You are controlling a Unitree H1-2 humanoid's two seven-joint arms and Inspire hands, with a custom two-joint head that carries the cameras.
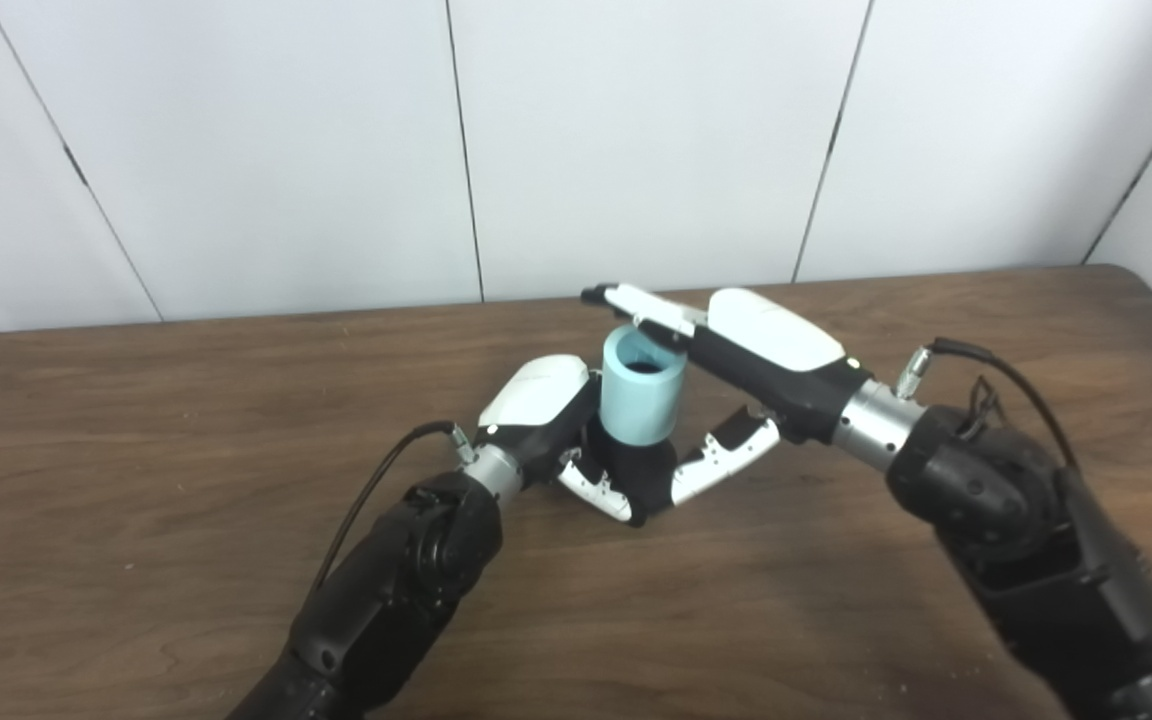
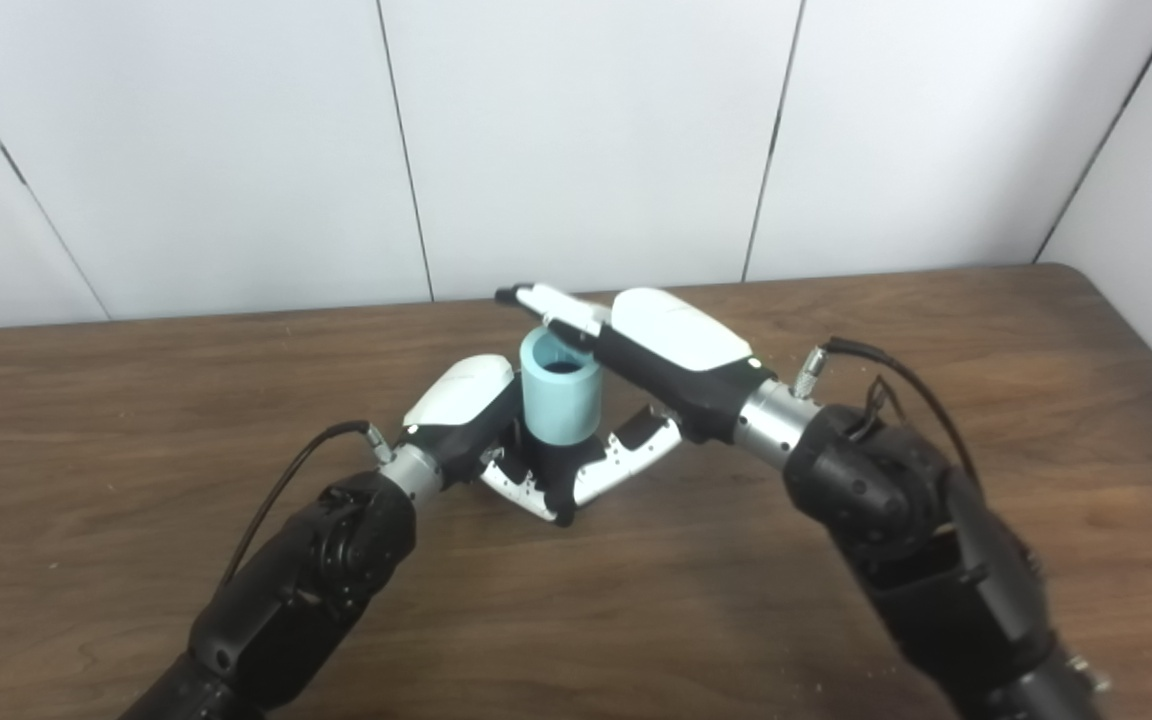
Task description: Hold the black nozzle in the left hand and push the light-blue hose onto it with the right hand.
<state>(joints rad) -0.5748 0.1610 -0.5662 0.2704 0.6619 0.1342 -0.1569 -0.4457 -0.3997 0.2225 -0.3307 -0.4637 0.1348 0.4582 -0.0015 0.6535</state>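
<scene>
A short light-blue hose (image 1: 641, 395) stands upright at the table's middle, seated over the top of the black nozzle (image 1: 639, 475). My left hand (image 1: 548, 408) is shut on the black nozzle from the left, its fingers wrapped around the lower part. My right hand (image 1: 761, 352) comes in from the right with its fingers (image 1: 641, 303) stretched flat over the back rim of the hose. Its thumb (image 1: 726, 455) hangs apart, low on the right of the nozzle. The right hand is open, not closed around the hose. The nozzle's top is hidden inside the hose.
The brown wooden table (image 1: 186, 420) spreads to both sides, with a white panelled wall (image 1: 636, 130) right behind its far edge. The table's right edge (image 2: 1151, 330) runs close to the right arm.
</scene>
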